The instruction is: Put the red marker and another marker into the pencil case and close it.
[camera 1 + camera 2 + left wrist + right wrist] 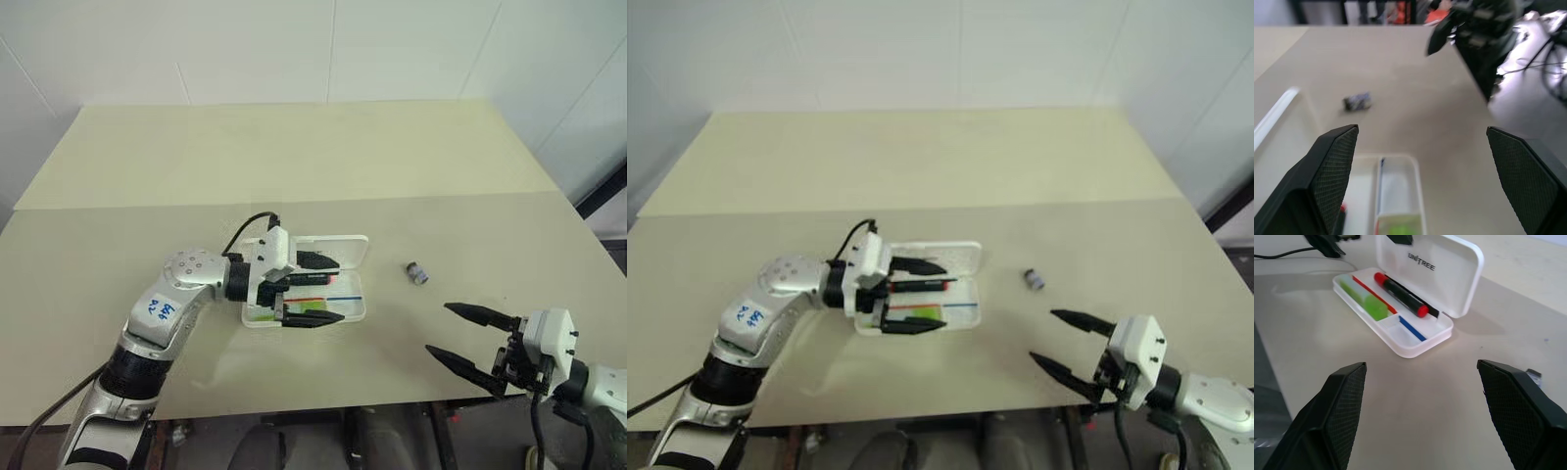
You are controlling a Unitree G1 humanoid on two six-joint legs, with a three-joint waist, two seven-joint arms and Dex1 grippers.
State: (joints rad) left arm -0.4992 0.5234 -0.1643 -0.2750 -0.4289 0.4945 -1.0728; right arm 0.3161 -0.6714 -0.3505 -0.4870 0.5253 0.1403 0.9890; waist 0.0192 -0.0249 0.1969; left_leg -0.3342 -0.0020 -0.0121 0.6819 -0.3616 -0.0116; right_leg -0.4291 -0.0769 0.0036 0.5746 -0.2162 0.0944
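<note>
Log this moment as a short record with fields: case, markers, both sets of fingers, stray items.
pencil case: open on the table, lid raised, tray lying flat
red marker: in the case, along the lid side
green highlighter: in the case, in the front compartment
left gripper: over the case, fingers open, holding nothing
right gripper: near the table's front edge, fingers open, empty
stray item: small grey cylinder on the table, right of the case
lid: not yet shut

white pencil case point(1447, 271) with dark lettering on the lid, red, black and blue lines inside, red-capped black marker point(1400, 294), light green highlighter point(1364, 297), pale beige table point(294, 157), little grey cylinder point(417, 273)
</note>
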